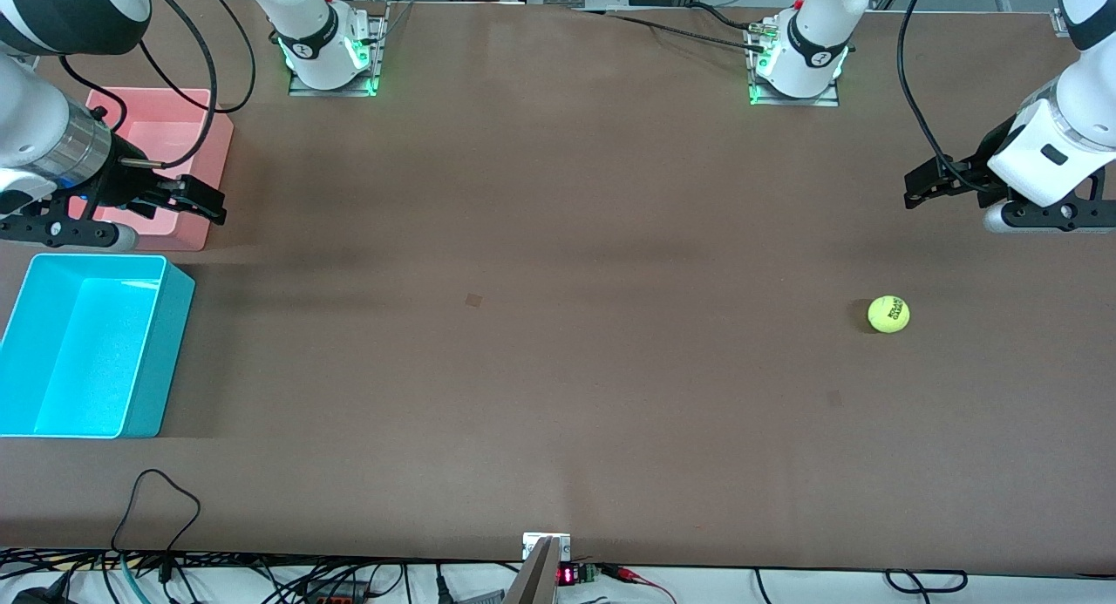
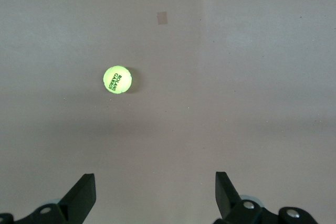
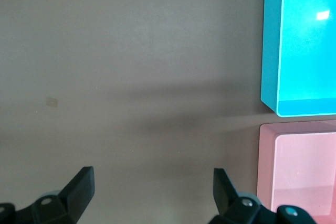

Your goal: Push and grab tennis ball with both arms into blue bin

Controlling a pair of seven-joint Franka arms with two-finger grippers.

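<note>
Before me spreads a wide matte brown table (image 1: 558,238), evenly lit, black cables (image 1: 261,578) trailing along its near edge.

The blue bin (image 3: 273,51) and pink bin (image 3: 268,166) run off the right wrist view's edge. The right gripper (image 1: 187,199) hides part of the pink bin.

The table (image 1: 558,325) has a matt brown top that looks smooth, perhaps a thin mat or laminate. The ball (image 1: 888,315) is fuzzy felt with black print. The blue bin (image 1: 157,360) is smooth plastic with a slight sheen inside; the pink bin (image 1: 205,164) is alike. The arms (image 1: 1059,142) are glossy white plastic, with one brushed-metal band and matt black fingers (image 2: 84,195).
</note>
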